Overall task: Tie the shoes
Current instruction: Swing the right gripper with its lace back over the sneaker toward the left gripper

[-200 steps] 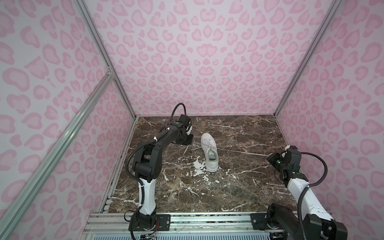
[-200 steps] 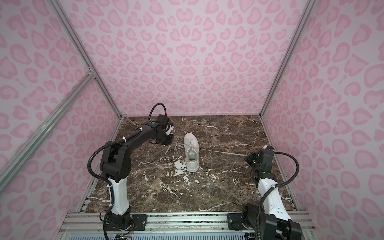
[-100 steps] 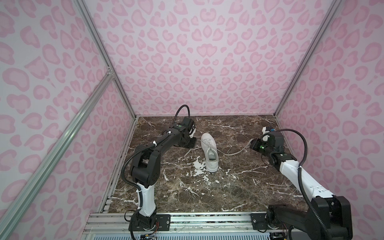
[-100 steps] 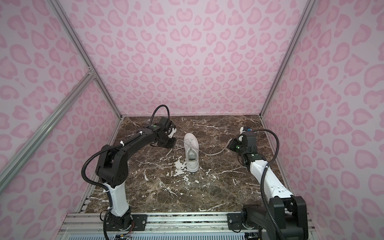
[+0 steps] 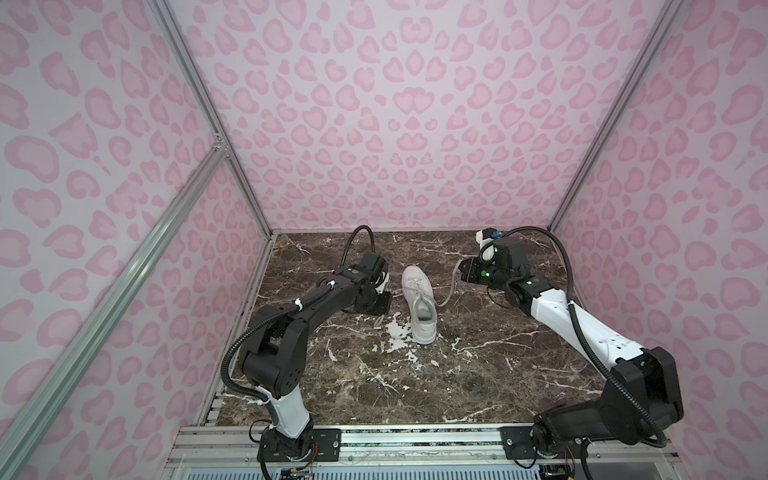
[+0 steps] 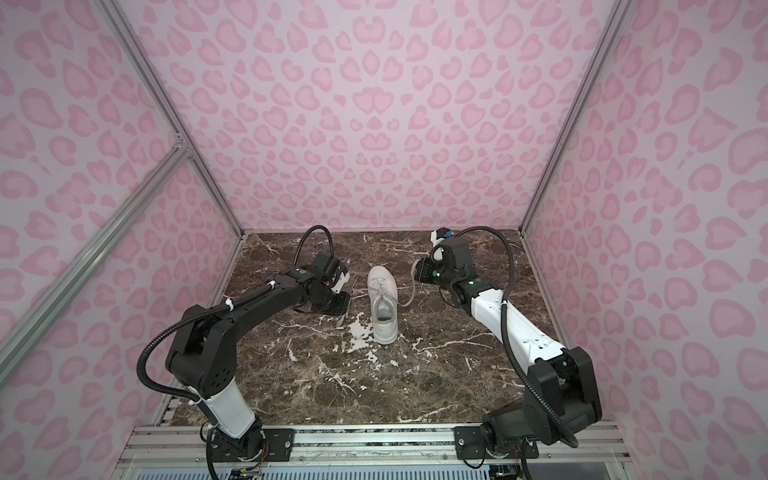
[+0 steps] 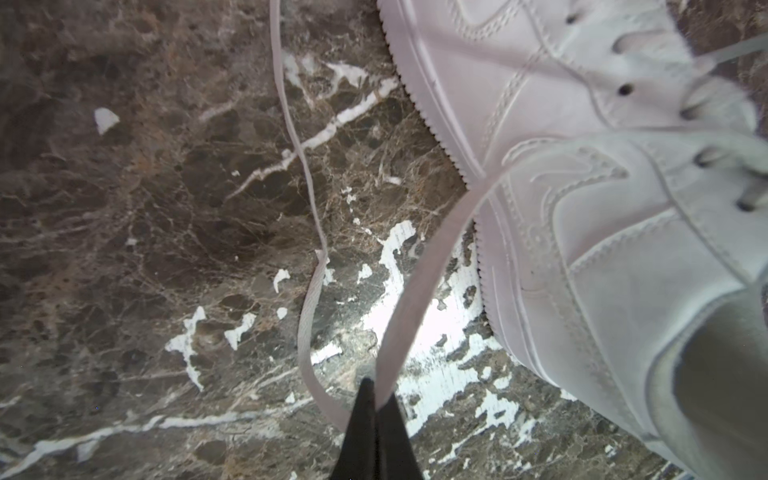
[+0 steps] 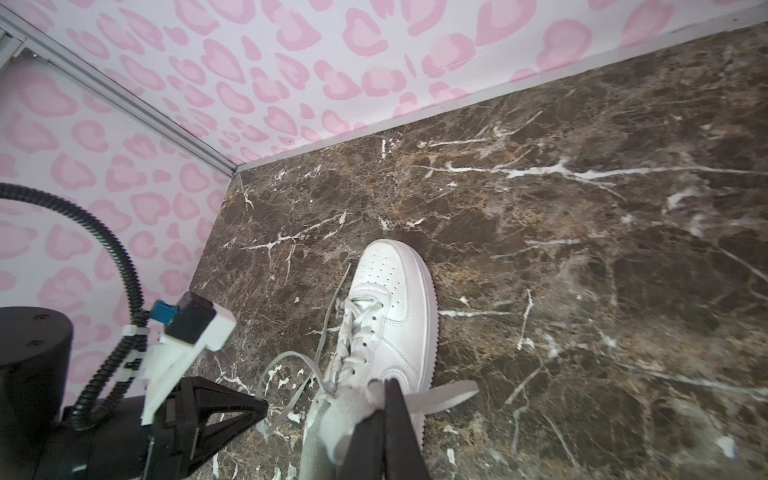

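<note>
Where the all-white low-top sneaker with the thick white sole (image 5: 419, 305) is resting: it is standing upright on the dark brown, white-veined marble counter (image 5: 374, 374), between your two arms, and its toe is pointing toward the back wall in both top views.
Left jaws: you are holding them closed, pinching the flat whitish left-hand lace (image 7: 428, 266) between the black tips, low and just beside the sneaker's left side.
Left-hand lace: it is running from the eyelets to your jaws, and its loose tail (image 7: 309, 307) is trailing away across the counter.
Right jaws: you are holding them closed too, gripping the flat whitish right-hand lace (image 8: 446, 395) near the sneaker's right side, and a short end is sticking out past the tips.
Right-hand lace: it is curving slackly between the sneaker and your jaws.
Surroundings: pale panels with pink blotches (image 5: 395, 124) are enclosing the counter on three sides.
</note>
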